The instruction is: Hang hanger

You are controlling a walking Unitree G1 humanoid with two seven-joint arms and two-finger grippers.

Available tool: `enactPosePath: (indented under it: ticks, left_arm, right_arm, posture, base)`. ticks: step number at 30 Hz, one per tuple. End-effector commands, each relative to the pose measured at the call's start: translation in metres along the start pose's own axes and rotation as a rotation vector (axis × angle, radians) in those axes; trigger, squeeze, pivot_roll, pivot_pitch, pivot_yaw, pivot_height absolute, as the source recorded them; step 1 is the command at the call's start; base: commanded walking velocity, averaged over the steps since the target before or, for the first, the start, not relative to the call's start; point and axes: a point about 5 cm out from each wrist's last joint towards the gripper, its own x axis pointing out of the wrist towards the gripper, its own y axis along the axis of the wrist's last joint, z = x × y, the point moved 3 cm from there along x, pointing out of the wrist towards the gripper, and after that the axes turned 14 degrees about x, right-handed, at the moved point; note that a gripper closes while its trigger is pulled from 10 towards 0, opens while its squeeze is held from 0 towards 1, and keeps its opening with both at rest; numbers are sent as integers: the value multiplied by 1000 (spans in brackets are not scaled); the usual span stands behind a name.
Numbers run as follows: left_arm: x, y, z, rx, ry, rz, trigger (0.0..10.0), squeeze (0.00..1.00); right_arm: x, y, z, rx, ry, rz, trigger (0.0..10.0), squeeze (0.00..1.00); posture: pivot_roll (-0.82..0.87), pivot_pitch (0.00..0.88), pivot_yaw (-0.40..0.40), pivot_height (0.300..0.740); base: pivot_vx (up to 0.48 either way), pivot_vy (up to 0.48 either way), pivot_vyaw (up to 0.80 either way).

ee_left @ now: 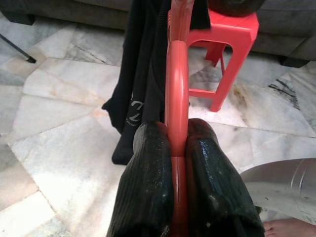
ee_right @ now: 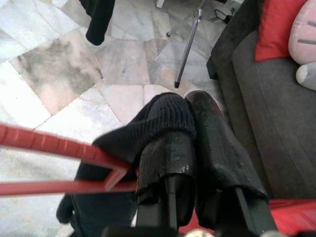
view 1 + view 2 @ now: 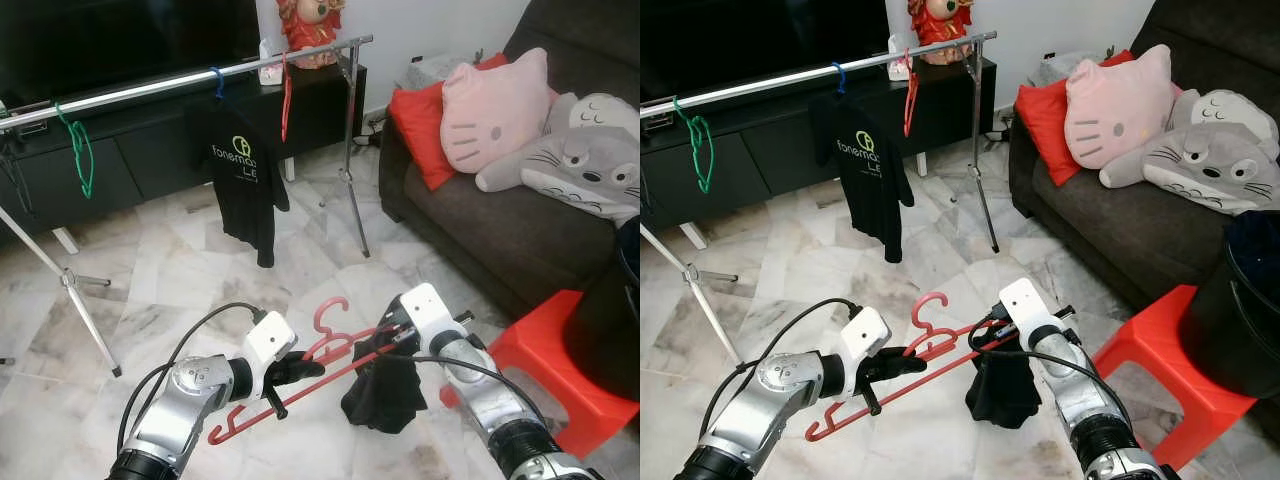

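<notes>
A red plastic hanger (image 3: pixel 268 402) is held low over the marble floor, hook (image 3: pixel 330 315) pointing up. My left gripper (image 3: pixel 300 368) is shut on its bar, the two fingers (image 1: pixel 148 163) pinching the red plastic. A black garment (image 3: pixel 385 395) droops from the hanger's right end. My right gripper (image 3: pixel 385 340) is shut on that cloth beside the hanger's corner (image 2: pixel 111 173). Farther off stands the silver clothes rail (image 3: pixel 150 90), carrying a green hanger (image 3: pixel 80 150), a black T-shirt (image 3: pixel 245 175) on a blue hanger and a bare red hanger (image 3: pixel 286 95).
A dark sofa (image 3: pixel 520 240) with a red cushion and plush pillows (image 3: pixel 495 110) lines the right side. In front of it, close to my right arm, stands a red stool (image 3: pixel 560 370). A black TV cabinet (image 3: pixel 150 150) runs behind the rail, whose legs (image 3: pixel 85 310) splay over the floor.
</notes>
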Motion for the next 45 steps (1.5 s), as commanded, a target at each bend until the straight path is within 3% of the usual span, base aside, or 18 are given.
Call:
enactPosePath:
  ticks: [1, 11, 28, 38, 45]
  left_arm:
    - [-2, -5, -5, 27, 14, -36, 10000, 0]
    - [-3, -12, -11, 40, 87, -67, 10000, 0]
    - [9, 4, -10, 10, 69, 13, 10000, 0]
    - [6, -7, 0, 28, -13, -51, 10000, 0]
    - [7, -12, -9, 45, 52, -91, 10000, 0]
  right_arm:
    - [0, 12, 3, 10, -5, 41, 10000, 0]
    - [-2, 15, 5, 18, 11, 47, 10000, 0]
    - [-14, 21, 3, 22, 59, 18, 10000, 0]
    - [-16, 30, 9, 87, 31, -3, 10000, 0]
    - [-18, 35, 6, 96, 40, -17, 10000, 0]
  posture:
    - [-117, 0, 8, 740]
    - [-119, 0, 7, 740]
    - [-132, 0, 8, 740]
    - [-132, 0, 7, 740]
    - [-132, 0, 5, 740]
  base:
    - [0, 0, 0]
    - [0, 0, 0]
    - [0, 0, 0]
    - [0, 0, 0]
    - [0, 0, 0]
